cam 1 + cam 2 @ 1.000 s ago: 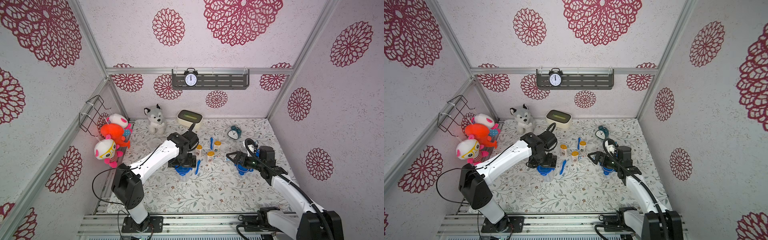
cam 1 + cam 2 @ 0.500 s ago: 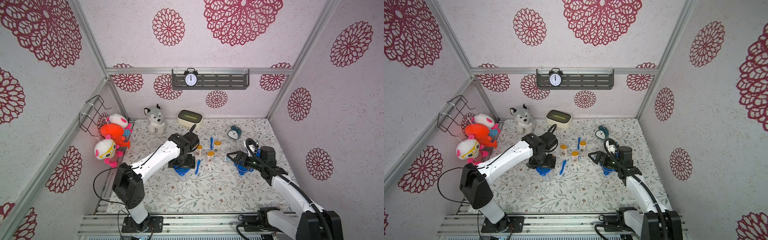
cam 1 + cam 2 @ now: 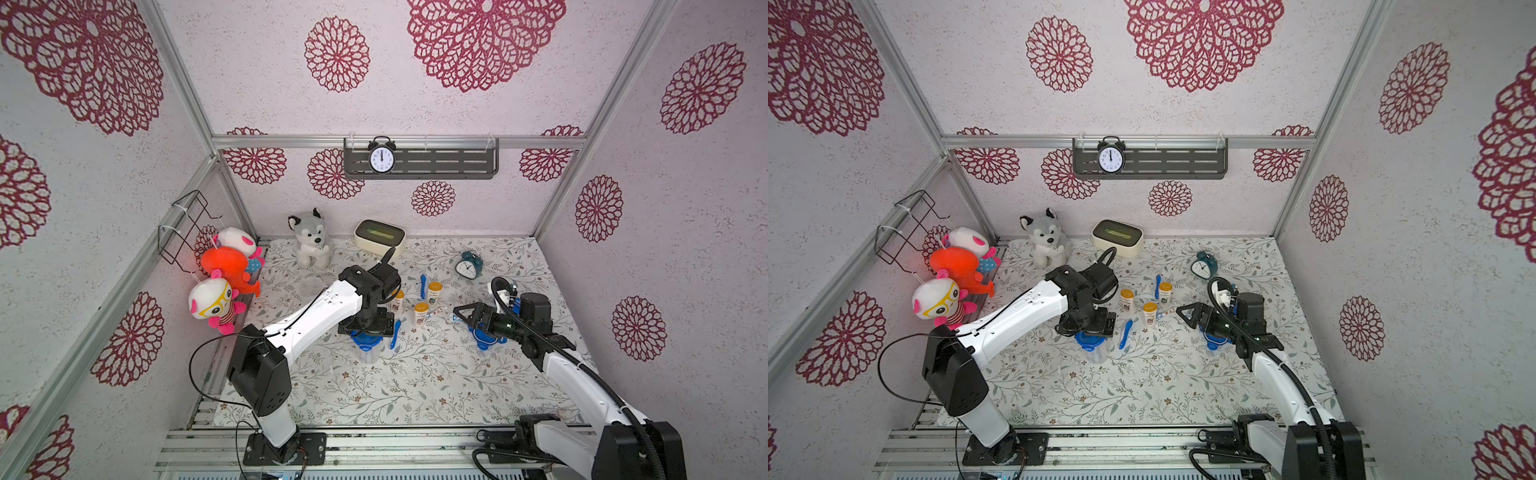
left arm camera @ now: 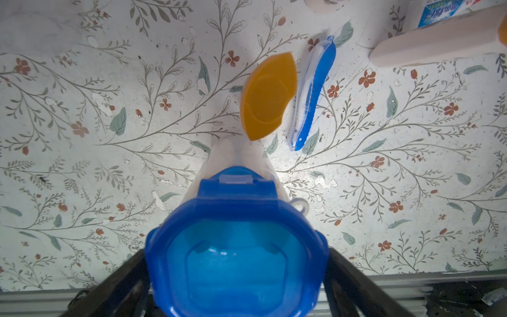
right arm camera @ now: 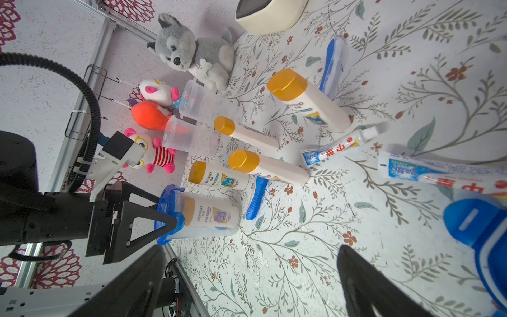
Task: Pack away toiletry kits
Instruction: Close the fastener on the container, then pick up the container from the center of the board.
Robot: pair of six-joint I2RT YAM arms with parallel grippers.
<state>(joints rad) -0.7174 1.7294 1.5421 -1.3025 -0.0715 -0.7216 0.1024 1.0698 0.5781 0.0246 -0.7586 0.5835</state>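
Note:
A clear cup point(image 3: 366, 351) with a blue lid point(image 4: 236, 247) stands on the floral mat and holds a white bottle point(image 5: 211, 215). My left gripper point(image 3: 365, 332) points straight down over it, open, one finger on each side of the lid. My right gripper point(image 3: 463, 318) hovers open with nothing between its fingers point(image 5: 365, 280), beside a loose blue lid on the mat. Between the arms stand several white bottles with orange caps point(image 3: 434, 291), with blue toothbrushes point(image 3: 395, 332) and toothpaste tubes point(image 5: 329, 149) lying near them. Two empty clear cups point(image 5: 208, 107) lie further left.
A cream tissue box point(image 3: 379, 236) and a husky plush point(image 3: 309, 239) sit by the back wall. A teal alarm clock point(image 3: 469, 265) stands at the back right. Plush toys point(image 3: 224, 274) hang on the left wall under a wire rack point(image 3: 187, 224).
The left arm has shifted only slightly over the lidded cup. The right arm has not moved.

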